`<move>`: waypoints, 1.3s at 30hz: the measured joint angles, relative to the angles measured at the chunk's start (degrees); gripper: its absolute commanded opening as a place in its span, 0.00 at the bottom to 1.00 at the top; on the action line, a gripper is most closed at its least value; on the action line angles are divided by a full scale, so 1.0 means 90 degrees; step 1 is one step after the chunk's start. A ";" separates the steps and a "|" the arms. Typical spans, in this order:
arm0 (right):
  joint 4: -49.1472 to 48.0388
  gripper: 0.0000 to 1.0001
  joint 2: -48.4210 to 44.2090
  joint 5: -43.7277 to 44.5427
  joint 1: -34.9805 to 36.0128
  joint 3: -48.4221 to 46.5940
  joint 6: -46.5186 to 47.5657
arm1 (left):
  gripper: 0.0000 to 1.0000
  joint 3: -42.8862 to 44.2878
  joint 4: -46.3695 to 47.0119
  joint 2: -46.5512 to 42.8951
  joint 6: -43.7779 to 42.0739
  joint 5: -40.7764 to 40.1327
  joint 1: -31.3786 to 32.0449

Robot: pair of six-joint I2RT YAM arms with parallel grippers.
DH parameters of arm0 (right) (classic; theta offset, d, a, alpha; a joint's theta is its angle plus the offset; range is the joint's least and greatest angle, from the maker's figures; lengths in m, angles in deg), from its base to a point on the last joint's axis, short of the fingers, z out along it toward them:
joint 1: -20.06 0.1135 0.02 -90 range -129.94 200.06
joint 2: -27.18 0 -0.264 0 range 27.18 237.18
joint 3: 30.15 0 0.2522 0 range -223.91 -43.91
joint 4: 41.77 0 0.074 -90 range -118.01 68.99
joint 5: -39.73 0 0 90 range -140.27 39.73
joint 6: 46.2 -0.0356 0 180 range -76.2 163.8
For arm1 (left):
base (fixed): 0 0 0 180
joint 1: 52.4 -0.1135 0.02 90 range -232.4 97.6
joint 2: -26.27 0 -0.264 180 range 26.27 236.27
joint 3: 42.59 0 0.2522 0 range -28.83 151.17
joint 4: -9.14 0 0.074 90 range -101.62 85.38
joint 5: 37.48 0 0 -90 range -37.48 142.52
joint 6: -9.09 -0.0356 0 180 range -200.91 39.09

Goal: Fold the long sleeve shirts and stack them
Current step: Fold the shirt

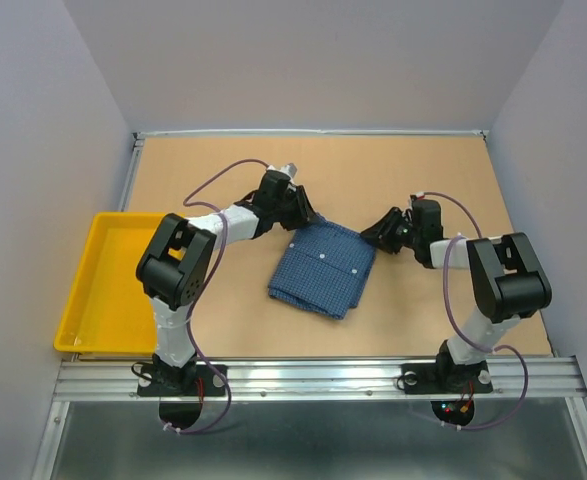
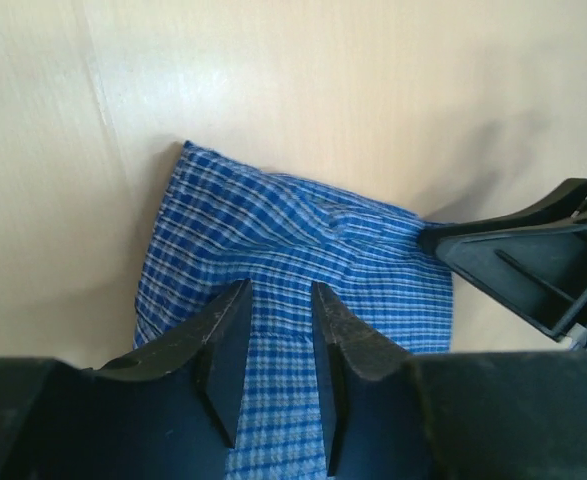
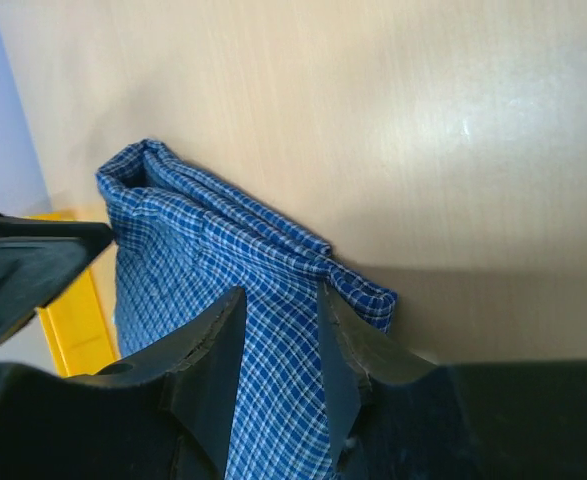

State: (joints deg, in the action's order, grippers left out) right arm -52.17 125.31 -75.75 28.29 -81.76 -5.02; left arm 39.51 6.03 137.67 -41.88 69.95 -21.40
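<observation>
On the bench point(image 1: 403, 170), left tool point(image 2: 279, 292) and right tool point(image 3: 279, 296) each sit part open at a far corner of the folded shirt point(image 1: 318, 272)

Light brown table point(image 1: 423, 170) between pale walls point(image 1: 313, 60)
Plain lilac-grey on three sides; a metal rail point(image 1: 323, 375) runs along the near edge.

left wrist view | left claw point(image 2: 280, 290): low in frame, narrow gap filled with cloth, part open over a fold of the shirt point(image 2: 293, 235) | shirt: blue fine check, folded, lying on counter point(image 2: 323, 90) | counter: pale wood | right claw finger point(image 2: 503, 258): black, tip touching shirt's right corner
</observation>
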 measured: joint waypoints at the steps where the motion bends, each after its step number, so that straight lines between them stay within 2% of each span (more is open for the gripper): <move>1: 0.0131 0.41 -0.0083 -0.0005 -0.0002 -0.0034 0.0053 | 0.47 -0.0010 -0.0029 -0.0177 -0.0005 -0.0036 0.0000; 5: 0.0619 0.41 -0.0532 -0.0134 -0.0007 -0.0379 0.0236 | 0.46 0.0109 0.0039 -0.0568 -0.0010 -0.0017 0.0000; 11: 0.0546 0.41 -0.0658 -0.0590 0.0012 -0.0954 0.0170 | 0.38 0.0340 0.0221 -0.0355 0.0129 0.0214 0.0000; 22: -0.0046 0.40 0.0092 -0.0707 0.0090 -0.0675 -0.0107 | 0.36 0.0449 0.0459 0.0755 0.0517 0.0389 -0.0090; 31: -0.0435 0.40 0.0493 -0.0568 0.0053 -0.0177 0.0049 | 0.40 0.0687 0.0692 0.0981 0.0777 0.0398 -0.0729; 35: 0.0024 0.40 0.0197 -0.0520 0.0053 -0.0219 0.0282 | 0.43 0.0500 0.0627 0.0639 0.0680 0.0372 -0.0797; 39: 0.0614 0.41 -0.0403 -0.0508 0.0083 -0.0347 0.0427 | 0.43 -0.0170 0.0425 -0.0476 0.0452 0.0299 -0.0741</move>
State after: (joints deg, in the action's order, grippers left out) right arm -46.64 121.68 -80.32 29.03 -84.88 -1.17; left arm 37.98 9.86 133.38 -37.82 72.64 -28.06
